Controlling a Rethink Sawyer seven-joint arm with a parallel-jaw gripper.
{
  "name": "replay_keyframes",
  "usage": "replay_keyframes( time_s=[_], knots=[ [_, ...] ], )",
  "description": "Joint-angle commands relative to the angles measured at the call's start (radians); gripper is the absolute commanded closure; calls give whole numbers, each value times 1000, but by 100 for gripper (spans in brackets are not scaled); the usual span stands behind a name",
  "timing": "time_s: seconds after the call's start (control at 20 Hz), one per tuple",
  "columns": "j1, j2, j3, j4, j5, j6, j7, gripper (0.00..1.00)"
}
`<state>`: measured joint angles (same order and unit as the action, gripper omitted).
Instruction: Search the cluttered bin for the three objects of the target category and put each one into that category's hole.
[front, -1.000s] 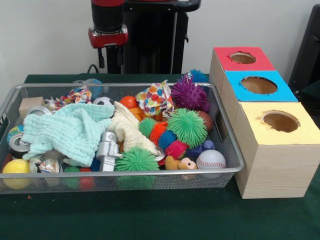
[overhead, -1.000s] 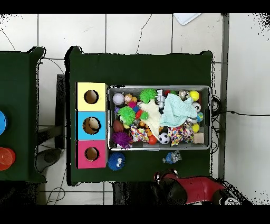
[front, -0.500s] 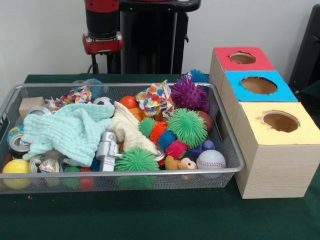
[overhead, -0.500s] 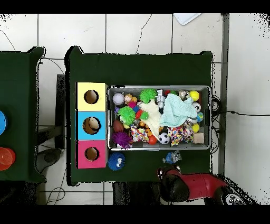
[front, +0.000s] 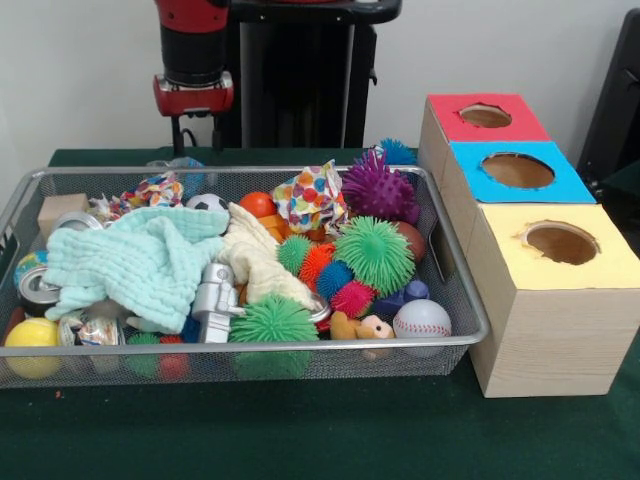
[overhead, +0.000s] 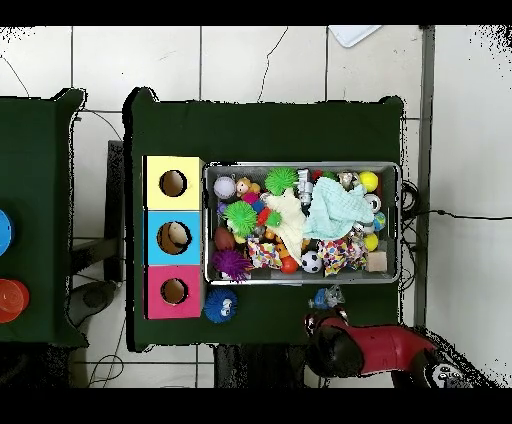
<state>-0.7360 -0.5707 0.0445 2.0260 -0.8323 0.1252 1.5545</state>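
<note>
Currently gripper (front: 197, 134) hangs above the table behind the wire bin's (front: 300, 352) far rim, fingers parted, holding nothing. Bin is packed: mint cloth (front: 140, 260) over the left half, green spiky ball (front: 375, 254) mid-right, baseball (front: 422, 319) in the near right corner, purple spiky ball (front: 378, 189) at the far right. 3 hole boxes beside the bin: red (front: 485, 117), blue (front: 517, 171), yellow (front: 560, 243).
</note>
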Motion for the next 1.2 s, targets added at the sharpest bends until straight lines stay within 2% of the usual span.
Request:
replay_keyframes(
  time_s=[0.05, 0.65, 0.95, 1.2],
  knots=[
    [-4, 44, 26, -162, 14, -50, 117, 0],
    [10, 87, 15, -182, 22, -63, 136, 0],
    [39, 116, -29, -209, 7, -70, 141, 0],
    [74, 137, -75, -225, 27, -68, 163, 0]
  ],
)
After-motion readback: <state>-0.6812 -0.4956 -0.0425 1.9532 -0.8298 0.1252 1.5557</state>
